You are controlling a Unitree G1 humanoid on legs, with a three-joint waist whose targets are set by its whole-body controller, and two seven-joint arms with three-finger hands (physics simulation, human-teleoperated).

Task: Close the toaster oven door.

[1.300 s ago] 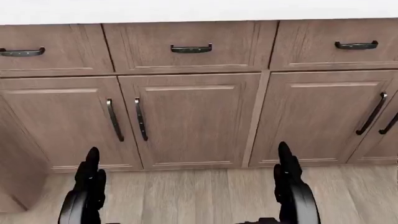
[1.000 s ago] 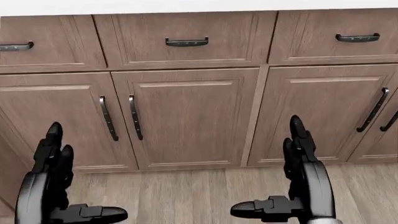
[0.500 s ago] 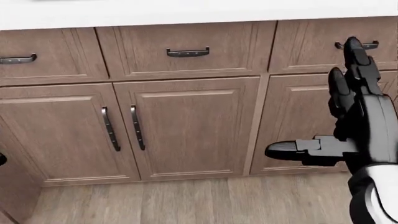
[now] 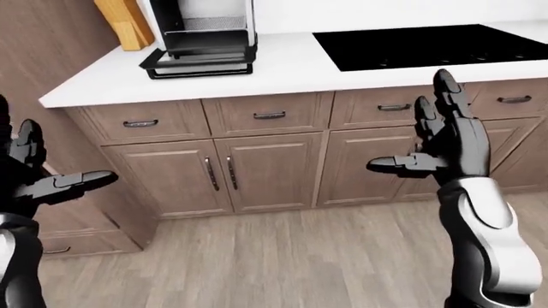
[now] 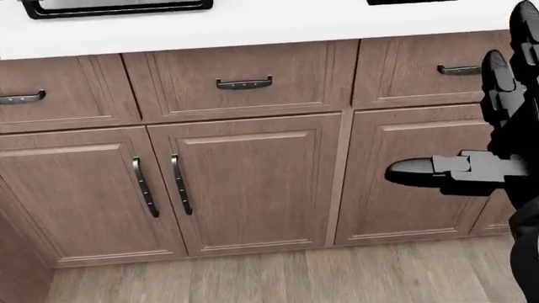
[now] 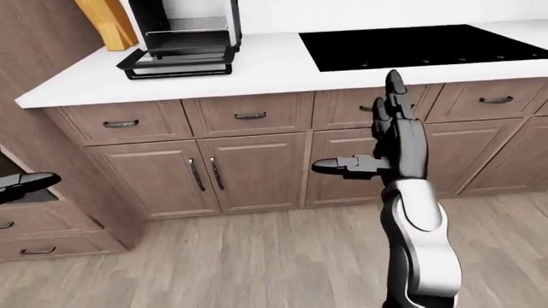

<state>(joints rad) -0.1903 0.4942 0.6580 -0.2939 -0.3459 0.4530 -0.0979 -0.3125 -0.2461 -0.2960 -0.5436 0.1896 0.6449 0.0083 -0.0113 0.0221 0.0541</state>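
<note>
The black toaster oven [image 4: 205, 29] stands on the white counter [image 4: 282, 67] at the top left of the left-eye view. Its door [image 4: 198, 64] hangs open, lying flat toward the counter's edge; a strip of that door [image 5: 118, 6] shows at the top of the head view. My right hand [image 4: 419, 135] is raised and open, fingers up and thumb pointing left, in front of the cabinets well to the right of the oven and below it. At the left edge my left hand [image 4: 60, 163] is open too, low and away from the counter. Neither hand touches anything.
A black cooktop [image 4: 437, 45] is set into the counter right of the oven. A wooden block [image 4: 126, 22] leans beside the oven. Brown drawers and cabinet doors [image 5: 253, 183] run under the counter, a tall wood panel [image 4: 43, 45] rises at left, and plank floor [image 4: 282, 256] lies below.
The head view has tilted upward, bringing the oven door into sight. My right hand rose from the bottom to the right edge. My left hand left the head view.
</note>
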